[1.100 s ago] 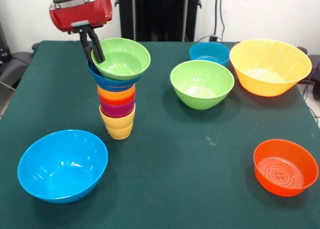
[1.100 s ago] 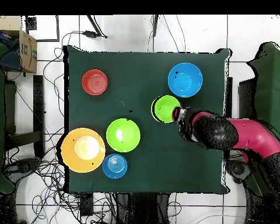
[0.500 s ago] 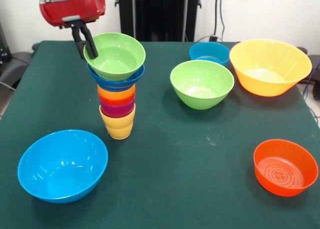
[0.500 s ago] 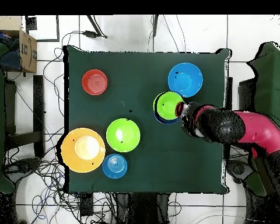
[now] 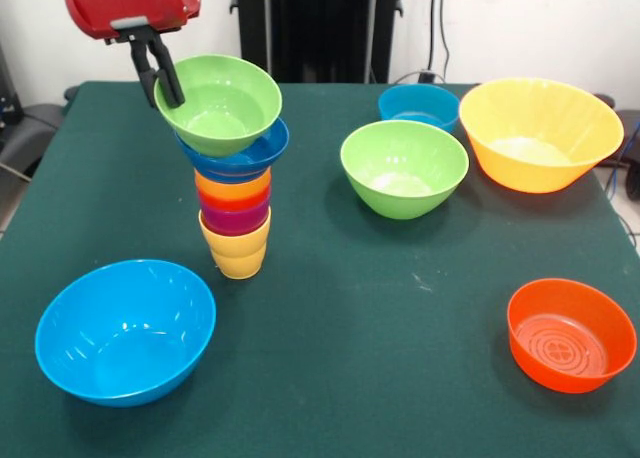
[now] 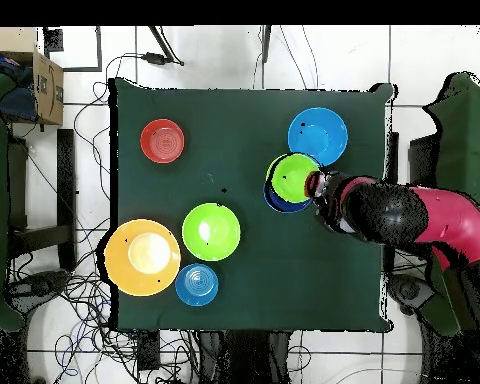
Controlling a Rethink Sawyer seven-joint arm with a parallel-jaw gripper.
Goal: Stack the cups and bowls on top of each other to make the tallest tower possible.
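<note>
The tower stands left of centre: a yellow cup at the base, then purple, red-orange and orange-yellow cups, then a dark blue bowl. On top, a small green bowl sits tilted and shifted left, overhanging the dark blue bowl. My gripper is shut on this green bowl's left rim. From overhead, the green bowl covers most of the dark blue bowl, and my gripper is at the green bowl's right edge.
A large light blue bowl lies in front of the tower. A bigger green bowl, a small blue bowl and a large orange-yellow bowl stand to the right. An orange-red bowl sits at the front right.
My gripper rose and moved left in the front view, drawing the small green bowl with it. The bowl stayed tilted and went from right of centre to left of centre on the dark blue bowl.
</note>
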